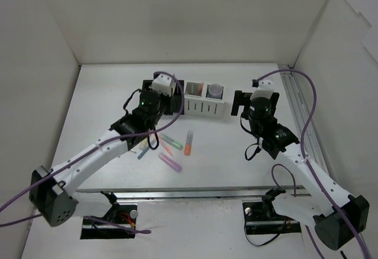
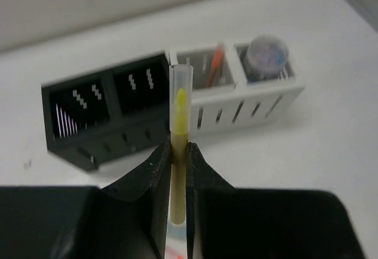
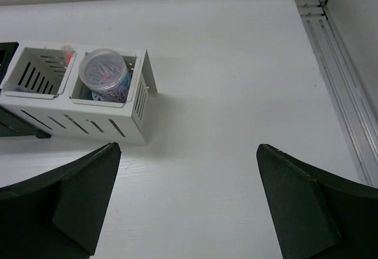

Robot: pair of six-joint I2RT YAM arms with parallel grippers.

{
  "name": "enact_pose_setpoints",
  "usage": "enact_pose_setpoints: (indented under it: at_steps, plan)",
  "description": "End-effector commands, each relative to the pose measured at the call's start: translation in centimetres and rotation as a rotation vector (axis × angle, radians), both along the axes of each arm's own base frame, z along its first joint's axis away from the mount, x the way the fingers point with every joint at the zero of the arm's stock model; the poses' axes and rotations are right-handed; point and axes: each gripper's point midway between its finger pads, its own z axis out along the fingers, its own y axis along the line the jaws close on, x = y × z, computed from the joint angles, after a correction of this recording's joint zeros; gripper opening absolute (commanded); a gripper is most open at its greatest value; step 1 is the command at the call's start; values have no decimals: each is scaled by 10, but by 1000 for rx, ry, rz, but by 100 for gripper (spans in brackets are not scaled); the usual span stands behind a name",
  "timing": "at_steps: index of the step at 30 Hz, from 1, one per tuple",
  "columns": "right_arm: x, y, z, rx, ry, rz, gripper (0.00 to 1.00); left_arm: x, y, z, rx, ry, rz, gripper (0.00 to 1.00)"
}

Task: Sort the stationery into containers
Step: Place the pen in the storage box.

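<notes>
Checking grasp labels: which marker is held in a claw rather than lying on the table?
The yellow marker, clamped in the left claw; the orange marker, green marker and purple marker lie loose on the table.

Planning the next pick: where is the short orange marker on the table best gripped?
Mid-barrel, from straight above, closing across its width: the short orange marker lies flat, and nothing appears to touch its long sides.

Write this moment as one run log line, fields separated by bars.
left fingers: shut on yellow marker, near black organiser | right fingers: open, empty | other markers: loose on table
</notes>
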Motion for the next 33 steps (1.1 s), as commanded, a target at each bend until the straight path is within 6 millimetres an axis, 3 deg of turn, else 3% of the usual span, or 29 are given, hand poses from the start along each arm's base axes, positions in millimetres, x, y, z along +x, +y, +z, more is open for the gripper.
enact_pose_setpoints:
  at_steps: [1,2,4,6,8,9,10,11,13,14,15,17,21,27,33]
  plan:
    - [-1,-4,20,144,-96,-31,98,50,-32,95,-14,-343,-117,0]
    - [-2,-7,19,155,-98,-43,98,67,-42,92,17,-367,-136,0]
    - [-6,-14,18,176,-113,-66,98,83,-54,122,-18,-436,-179,0]
    - [-11,-21,21,189,-142,-84,98,104,-74,116,-28,-452,-225,0]
    - [-15,-33,17,188,-154,-125,98,118,-85,131,-55,-495,-243,0]
    - [-19,-40,22,193,-175,-149,98,131,-95,120,-62,-488,-244,0]
    - [-21,-46,17,191,-174,-168,98,138,-98,129,-84,-506,-249,0]
    - [-24,-49,18,184,-181,-173,98,153,-101,115,-86,-495,-249,0]
    - [-29,-57,16,182,-189,-195,98,159,-115,119,-148,-491,-275,0]
    - [-30,-60,15,178,-191,-204,98,172,-118,104,-155,-471,-269,0]
    - [-33,-63,15,182,-197,-210,98,178,-118,109,-185,-473,-266,0]
    - [-35,-64,14,186,-199,-207,98,191,-123,88,-194,-437,-269,0]
    - [-36,-67,11,186,-198,-211,98,191,-130,61,-228,-397,-289,0]
    - [-29,-63,3,179,-166,-198,98,179,-120,34,-244,-379,-268,0]
    - [-27,-61,3,180,-158,-182,98,176,-116,20,-224,-343,-259,40]
